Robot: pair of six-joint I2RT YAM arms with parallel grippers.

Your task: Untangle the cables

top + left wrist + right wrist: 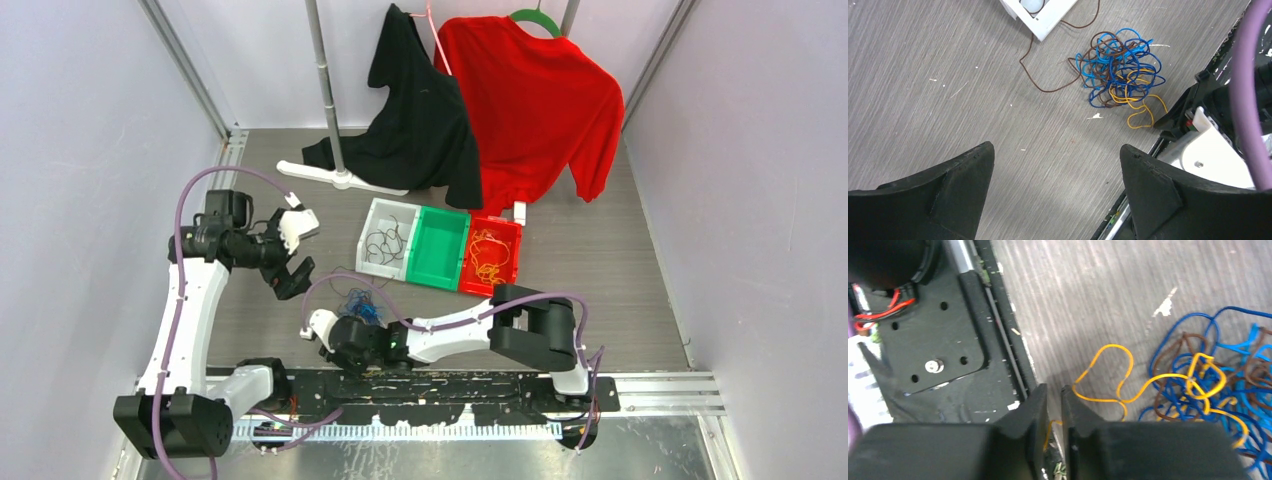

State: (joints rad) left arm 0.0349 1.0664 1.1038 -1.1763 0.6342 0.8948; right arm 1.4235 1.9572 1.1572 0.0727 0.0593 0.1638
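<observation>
Near the front rail, lower centre of the overhead view: cables [360, 305] lie in one loose clump on the grey table [600, 280], between the two grippers and just in front of the white bin [378, 272].
Clump axis: roughly round, with no clear long axis; two strands trail out of it.
Brown strand [1047, 91]: leaves the clump's left side, curves left and then up the left wrist view toward the white bin's corner.
Yellow strand [1108, 346]: loops out of the clump at the right of the right wrist view and runs down-left into the gap between the fingers.
Look of the clump: thin wires in light blue, dark blue, brown and yellow-orange, looped through each other, with blue making up most of it.
Right gripper [1054, 395]: low over the table edge, its fingers nearly together with the yellow strand between them; whether they press it I cannot tell.
Left gripper [1057, 150]: spread wide, raised above bare table at upper left of the clump, touching nothing.
Bins: white, green [440, 250] and red [517, 250] stand in a row; dark wires [388, 243] lie in the white one and yellow wires [488, 255] in the red one.
Back of the table: a black garment [420, 110] and a red sweater [535, 100] hang from a rack.
</observation>
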